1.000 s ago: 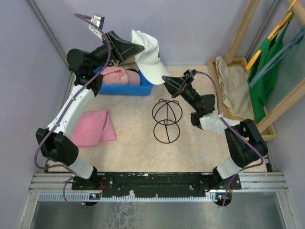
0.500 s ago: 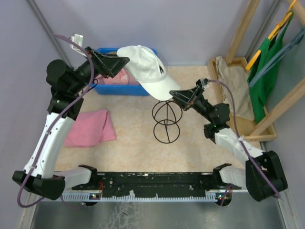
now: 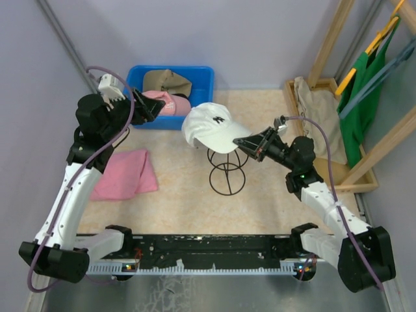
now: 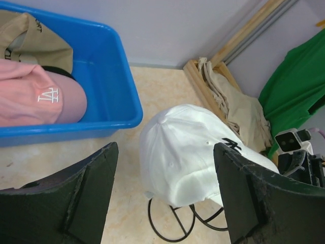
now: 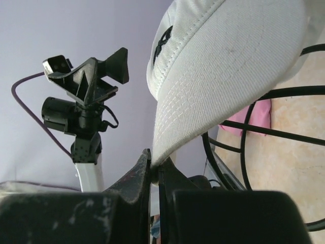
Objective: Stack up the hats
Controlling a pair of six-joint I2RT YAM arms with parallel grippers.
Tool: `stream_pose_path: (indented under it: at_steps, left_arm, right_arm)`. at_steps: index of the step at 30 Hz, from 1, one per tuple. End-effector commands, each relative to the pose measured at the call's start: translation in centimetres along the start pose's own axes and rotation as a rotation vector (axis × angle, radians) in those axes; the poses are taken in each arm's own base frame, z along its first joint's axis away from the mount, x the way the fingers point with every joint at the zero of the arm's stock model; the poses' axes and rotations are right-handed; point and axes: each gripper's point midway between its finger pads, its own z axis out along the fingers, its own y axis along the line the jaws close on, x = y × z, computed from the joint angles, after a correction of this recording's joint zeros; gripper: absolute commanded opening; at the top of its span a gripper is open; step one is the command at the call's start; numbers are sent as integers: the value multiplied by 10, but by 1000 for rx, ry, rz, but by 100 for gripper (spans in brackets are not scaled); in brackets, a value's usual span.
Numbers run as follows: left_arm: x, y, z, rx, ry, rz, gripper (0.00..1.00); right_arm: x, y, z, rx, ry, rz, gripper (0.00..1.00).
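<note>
A white hat (image 3: 211,127) lies over the top of the black wire stand (image 3: 227,172). My right gripper (image 3: 250,144) is shut on the edge of its brim (image 5: 228,66), pinched between the jaws of that gripper (image 5: 155,170). My left gripper (image 3: 146,107) hangs open to the left of the hat, apart from it. In the left wrist view the white hat (image 4: 198,152) shows beyond the wide gap of the left gripper (image 4: 165,147). A pink hat (image 4: 35,99) and a tan hat (image 4: 30,38) lie in the blue bin (image 4: 122,96).
A flat pink cloth (image 3: 123,174) lies on the table at the left. The blue bin (image 3: 203,75) stands at the back. A wooden rack (image 3: 328,49) with a beige garment (image 3: 318,117) and green bags (image 3: 364,84) stands at the right.
My left gripper opened, let go of the white hat and drew back left toward the bin. The right gripper carried the hat down by its brim onto the wire stand.
</note>
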Motion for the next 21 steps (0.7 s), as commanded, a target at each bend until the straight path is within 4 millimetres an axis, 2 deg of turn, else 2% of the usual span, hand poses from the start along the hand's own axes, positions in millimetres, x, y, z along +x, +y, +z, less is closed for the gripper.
stream_pose_path:
  at_steps: [1, 6, 13, 21]
  left_arm:
    - [4, 9, -6, -16, -5, 16, 82]
    - [24, 15, 3, 2, 45, -17, 81]
    - [52, 22, 12, 38, 107, -45, 79]
    - [91, 31, 15, 66, 181, -111, 75]
  right_arm:
    - [2, 18, -4, -45, 8, -102, 0]
    - [8, 15, -22, -41, -15, -104, 0]
    - [12, -1, -59, -9, -66, -91, 0]
    - [29, -37, -81, 75, -47, -48, 0]
